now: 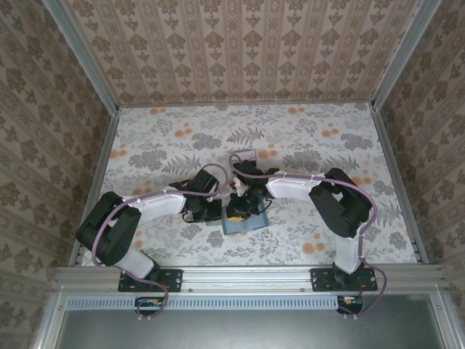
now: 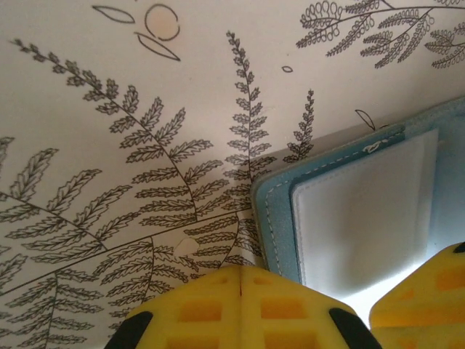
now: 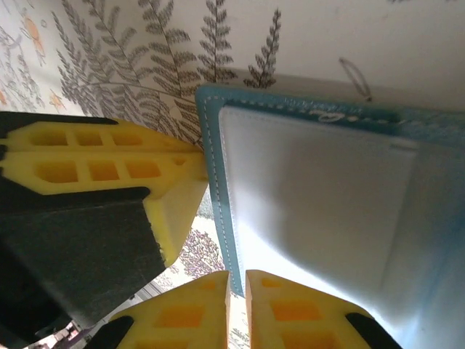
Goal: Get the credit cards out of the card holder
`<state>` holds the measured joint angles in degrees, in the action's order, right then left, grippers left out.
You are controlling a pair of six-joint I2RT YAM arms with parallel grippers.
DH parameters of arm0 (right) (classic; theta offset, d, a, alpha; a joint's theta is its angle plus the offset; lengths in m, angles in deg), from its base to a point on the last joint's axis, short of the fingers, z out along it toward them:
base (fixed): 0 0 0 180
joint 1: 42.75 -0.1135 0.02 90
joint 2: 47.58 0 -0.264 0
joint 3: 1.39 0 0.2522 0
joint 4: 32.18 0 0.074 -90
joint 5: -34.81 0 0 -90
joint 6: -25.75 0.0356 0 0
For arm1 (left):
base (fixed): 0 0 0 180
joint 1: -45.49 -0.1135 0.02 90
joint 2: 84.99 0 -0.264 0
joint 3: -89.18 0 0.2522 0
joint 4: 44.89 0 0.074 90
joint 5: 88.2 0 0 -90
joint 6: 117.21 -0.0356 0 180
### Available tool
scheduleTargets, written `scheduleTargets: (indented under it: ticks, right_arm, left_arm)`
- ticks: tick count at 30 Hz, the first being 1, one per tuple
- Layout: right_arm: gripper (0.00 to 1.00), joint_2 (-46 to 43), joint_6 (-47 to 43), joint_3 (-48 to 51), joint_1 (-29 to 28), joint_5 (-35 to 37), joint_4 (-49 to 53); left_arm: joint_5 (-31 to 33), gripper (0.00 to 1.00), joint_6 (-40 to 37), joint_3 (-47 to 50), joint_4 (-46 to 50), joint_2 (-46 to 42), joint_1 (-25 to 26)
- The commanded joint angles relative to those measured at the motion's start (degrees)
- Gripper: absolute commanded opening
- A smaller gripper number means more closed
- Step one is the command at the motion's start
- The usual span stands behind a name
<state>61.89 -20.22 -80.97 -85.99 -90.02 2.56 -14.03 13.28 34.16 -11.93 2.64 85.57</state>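
- Top external view: the left gripper (image 1: 218,212) and the right gripper (image 1: 238,209) are meeting over the card holder (image 1: 251,225). It is lying open and flat on the table (image 1: 327,145), just ahead of the two bases. What appears to be one of the credit cards (image 1: 245,155), a pale rectangle, is lying farther back, apart from the card holder.
- Left wrist view: the left gripper's pads (image 2: 203,305) are pressing together with nothing visible between them, just beside the card holder's stitched corner.
- Right wrist view: the right gripper's fingers (image 3: 305,313) are standing closed to a slit. The card holder's teal edge is running into that slit, but whether it is being pinched cannot be told.
- Step, as judged: extraction is under way. A pale insert (image 3: 312,203) is sitting in the pocket, and whether it is a card or lining is unclear.
- Next move, as judged: one gripper is needed to pin the panel while the other opens, catches a card's free edge and slides it clear.
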Motion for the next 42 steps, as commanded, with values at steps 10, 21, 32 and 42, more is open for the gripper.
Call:
scheduleTargets:
  ticks: [10,21,32,42]
  right_arm:
    - [0.24,1.74,-4.11,-3.89,-0.68,11.42,13.74]
    - [0.31,-4.73,-5.08,-3.87,-0.14,10.60,10.04]
    - [1.00,-14.11,-14.18,-2.21,11.94,22.02,12.77]
    - [1.00,-19.67,-28.35,0.20,24.25,41.04,6.72]
  left_arm:
    - [0.19,0.06,0.31,2.86,0.92,-0.47,0.15]
    - [2.01,0.08,-0.78,0.36,2.22,-1.77,-0.66]
    - [11.98,0.44,-6.97,-2.49,4.24,-8.48,-8.49]
    - [24.47,1.00,-16.14,-5.74,5.47,-10.03,-19.07]
